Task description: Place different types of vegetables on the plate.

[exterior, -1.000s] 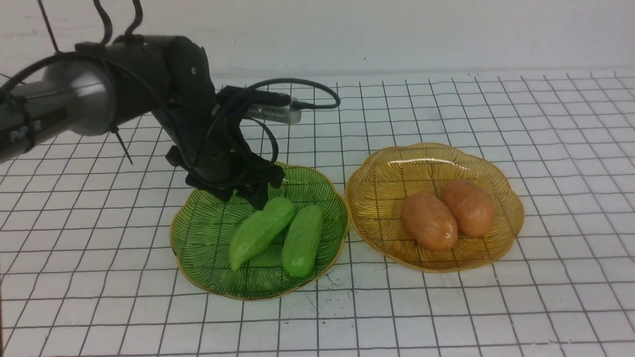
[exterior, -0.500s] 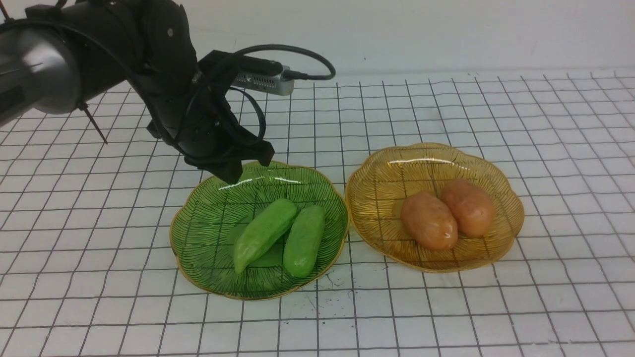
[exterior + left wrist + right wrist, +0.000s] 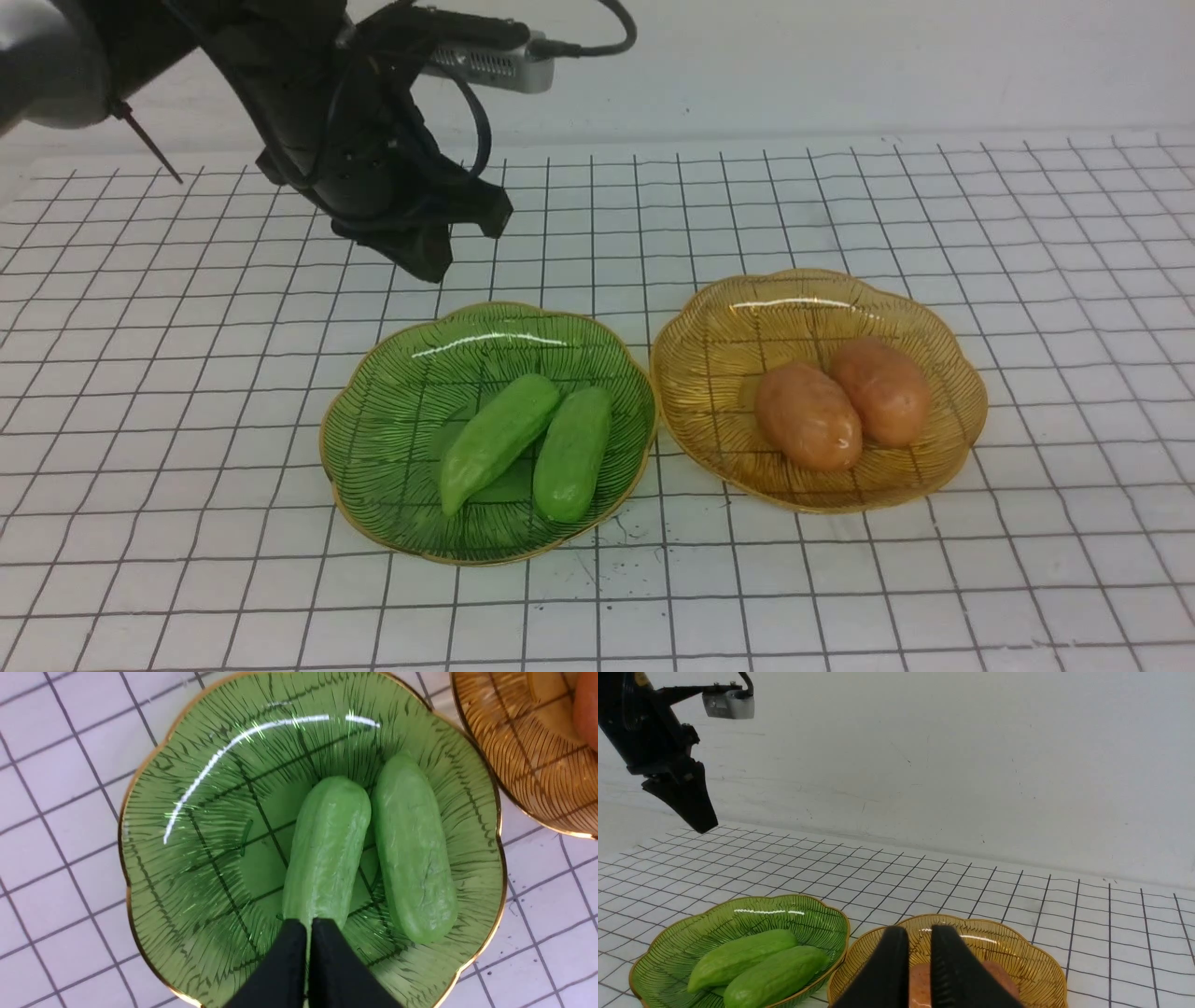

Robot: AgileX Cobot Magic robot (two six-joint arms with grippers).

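Two green vegetables lie together on the green plate [image 3: 373, 467], and two potatoes lie on the amber plate. The pointed cucumber [image 3: 497, 443] is the one farther to the left, slanting across the middle of its plate. The blunt cucumber [image 3: 572, 455] rests just beside it, toward the right side of the same plate.

Both brown potatoes sit side by side on the amber plate [image 3: 714, 411], toward its right half. The nearer potato [image 3: 808, 416] is a little to the left of the farther potato [image 3: 880, 392]. In the front view they appear to touch.

Gold edging runs around both wavy-rimmed plates. They stand next to each other on the tabletop [image 3: 187, 523], green to the left and amber to the right. The tabletop is white with a grid of dark lines, and a pale wall [image 3: 840, 65] rises behind it.

The left claw [image 3: 311, 926] is clenched with nothing in it, raised above the tabletop near the far side of the green plate. The right claw [image 3: 920, 935] is slightly released, with a narrow gap between its fingers and nothing gripped. Its own wrist view shows part of a potato through that gap.
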